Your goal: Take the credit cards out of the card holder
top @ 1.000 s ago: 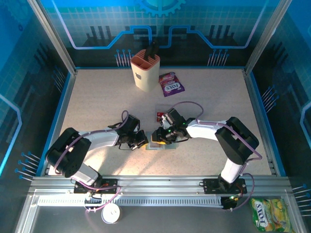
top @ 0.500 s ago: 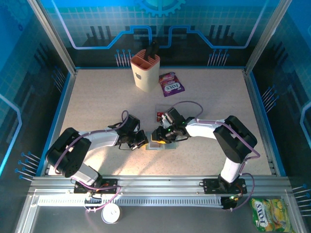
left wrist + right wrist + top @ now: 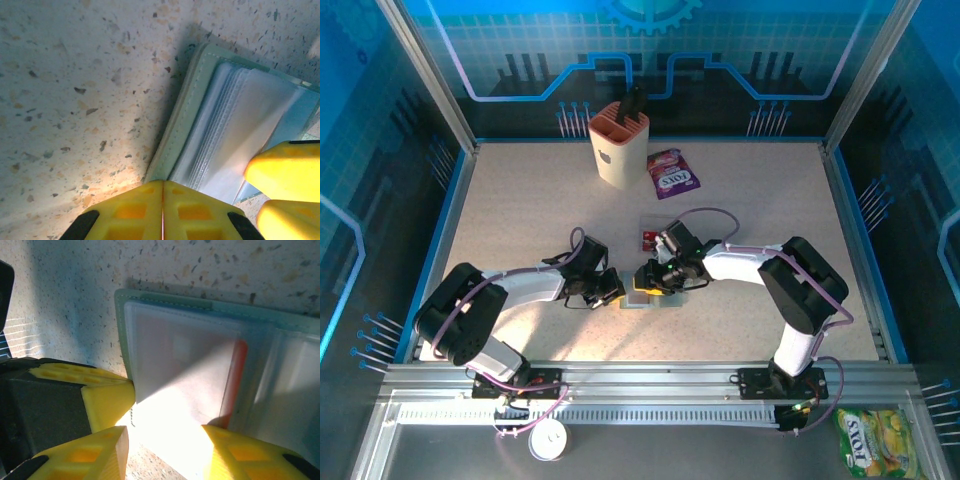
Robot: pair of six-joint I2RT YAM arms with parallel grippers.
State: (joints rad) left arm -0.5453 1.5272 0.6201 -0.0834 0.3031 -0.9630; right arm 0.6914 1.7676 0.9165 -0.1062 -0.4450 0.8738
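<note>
The card holder (image 3: 642, 303) lies open on the table between both grippers, its clear sleeves (image 3: 235, 120) facing up. A red credit card (image 3: 234, 382) shows edge-on inside a sleeve of the card holder (image 3: 170, 365). Another red card (image 3: 649, 238) lies on the table just behind. My left gripper (image 3: 162, 183) is shut, its joined tips against the holder's edge; it also appears from above (image 3: 612, 290). My right gripper (image 3: 167, 440) hovers low over the holder with jaws apart, straddling one sleeve page, its right fingertip (image 3: 240, 445) at the red card's end. Seen from above, the right gripper (image 3: 646, 279) sits over the holder.
A beige slotted cup (image 3: 618, 145) and a purple candy packet (image 3: 672, 172) stand at the back centre. Raised blue walls (image 3: 445, 210) border the table. A yellow packet (image 3: 875, 443) lies outside the near rail at right.
The right arm's elbow has shifted slightly left. Both grippers stay at the holder, and the left arm has not moved.
</note>
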